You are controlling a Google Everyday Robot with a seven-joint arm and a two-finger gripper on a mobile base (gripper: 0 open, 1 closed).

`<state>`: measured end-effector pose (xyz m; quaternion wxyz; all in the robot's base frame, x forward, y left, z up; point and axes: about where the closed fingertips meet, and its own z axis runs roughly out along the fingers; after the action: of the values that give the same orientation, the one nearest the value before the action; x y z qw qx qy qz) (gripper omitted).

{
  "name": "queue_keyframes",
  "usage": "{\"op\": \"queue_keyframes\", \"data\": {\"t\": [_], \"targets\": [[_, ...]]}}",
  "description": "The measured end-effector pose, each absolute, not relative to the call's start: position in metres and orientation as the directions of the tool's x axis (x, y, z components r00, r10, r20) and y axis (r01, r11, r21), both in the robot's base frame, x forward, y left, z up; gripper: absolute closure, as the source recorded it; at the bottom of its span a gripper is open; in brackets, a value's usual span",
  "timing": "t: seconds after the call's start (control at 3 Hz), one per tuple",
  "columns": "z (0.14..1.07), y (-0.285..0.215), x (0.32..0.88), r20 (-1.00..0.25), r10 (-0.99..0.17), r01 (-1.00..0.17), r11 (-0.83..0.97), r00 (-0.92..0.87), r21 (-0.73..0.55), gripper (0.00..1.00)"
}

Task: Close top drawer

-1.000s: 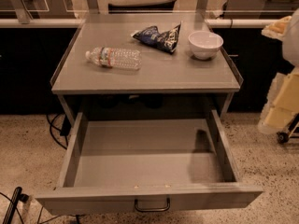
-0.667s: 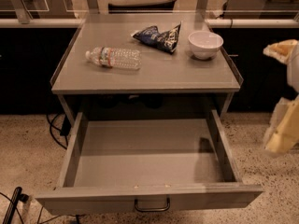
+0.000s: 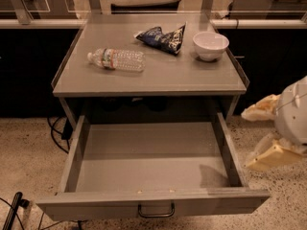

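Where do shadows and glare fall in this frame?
Camera view: the light is warm. The tabletop shades the back of the open top drawer, and a dark patch lies on the drawer floor at the right. A pale sheen runs along the tabletop's far edge. The gripper, open, at the right edge beside the drawer, is brightly lit.

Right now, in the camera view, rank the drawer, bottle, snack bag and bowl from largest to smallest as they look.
1. drawer, also nearest the camera.
2. bottle, narrowly.
3. snack bag and bowl look alike; unranked.
The gripper hangs right of the drawer, open.
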<state>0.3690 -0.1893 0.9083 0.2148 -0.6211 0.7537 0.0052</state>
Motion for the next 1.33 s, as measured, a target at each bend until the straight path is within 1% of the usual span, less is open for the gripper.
{"op": "queue_keyframes", "data": {"t": [0.33, 0.67, 1.0, 1.33], "targets": [[0.87, -0.186, 0.357, -0.339, -0.93, -0.958, 0.214, -0.14, -0.193, 0.63], [0.864, -0.186, 0.355, -0.338, -0.93, -0.96, 0.212, -0.142, -0.182, 0.87], [0.864, -0.186, 0.355, -0.338, -0.93, -0.96, 0.212, -0.142, -0.182, 1.0], [0.85, -0.185, 0.35, -0.358, -0.921, -0.961, 0.226, -0.156, -0.162, 1.0]]}}
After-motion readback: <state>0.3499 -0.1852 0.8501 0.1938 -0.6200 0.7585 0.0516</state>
